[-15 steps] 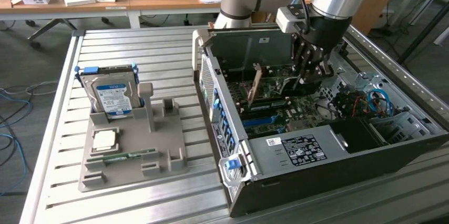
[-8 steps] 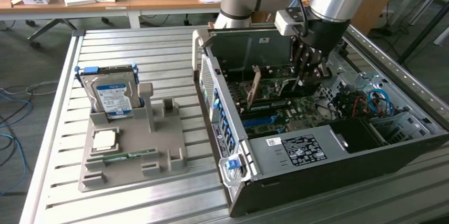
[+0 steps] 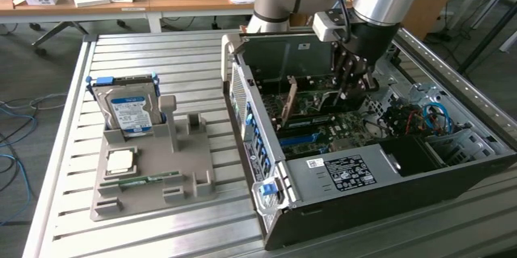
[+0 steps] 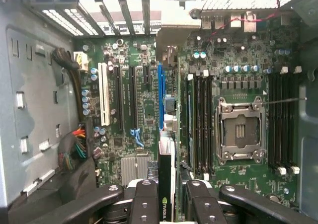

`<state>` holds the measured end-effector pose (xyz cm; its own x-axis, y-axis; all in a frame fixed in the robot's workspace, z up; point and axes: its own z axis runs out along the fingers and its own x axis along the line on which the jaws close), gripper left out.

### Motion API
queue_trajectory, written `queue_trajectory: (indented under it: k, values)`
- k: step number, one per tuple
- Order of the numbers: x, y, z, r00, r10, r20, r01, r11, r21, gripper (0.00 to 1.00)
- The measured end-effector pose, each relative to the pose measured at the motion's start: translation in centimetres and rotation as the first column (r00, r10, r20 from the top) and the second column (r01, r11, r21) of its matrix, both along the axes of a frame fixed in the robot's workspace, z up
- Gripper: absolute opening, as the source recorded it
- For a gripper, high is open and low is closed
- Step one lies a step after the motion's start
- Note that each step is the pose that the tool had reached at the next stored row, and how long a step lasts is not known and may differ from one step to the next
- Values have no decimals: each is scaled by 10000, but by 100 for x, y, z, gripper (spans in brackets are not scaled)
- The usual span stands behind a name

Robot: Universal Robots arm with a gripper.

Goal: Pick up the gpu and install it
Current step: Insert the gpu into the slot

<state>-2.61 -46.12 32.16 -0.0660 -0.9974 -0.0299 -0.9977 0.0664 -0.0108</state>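
1. The hand (image 4: 171,186) is clamped on the gpu (image 4: 164,206), one finger on each face.
2. The gpu is held on edge inside the case (image 3: 388,209), over its motherboard (image 4: 149,119).
3. The case lies open; a hard drive (image 3: 129,109) stands near the case.

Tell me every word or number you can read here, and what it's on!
One word can be read.
On the gpu: a green logo mark and the word NVIDIA.
On the hard drive: blue label, print too blurred.
On the sticker inside the computer: print too small.
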Motion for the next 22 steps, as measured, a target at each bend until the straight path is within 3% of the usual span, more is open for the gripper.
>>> queue_trajectory:
  k: [7,13,22]
  values:
    - [-10,-2,0,10000,1,0,-1,10000,-1,26]
    - [-10,-64,0,10000,1,0,-1,10000,0,26]
    - [-13,-67,-89,10000,2,0,-2,10000,0,26]
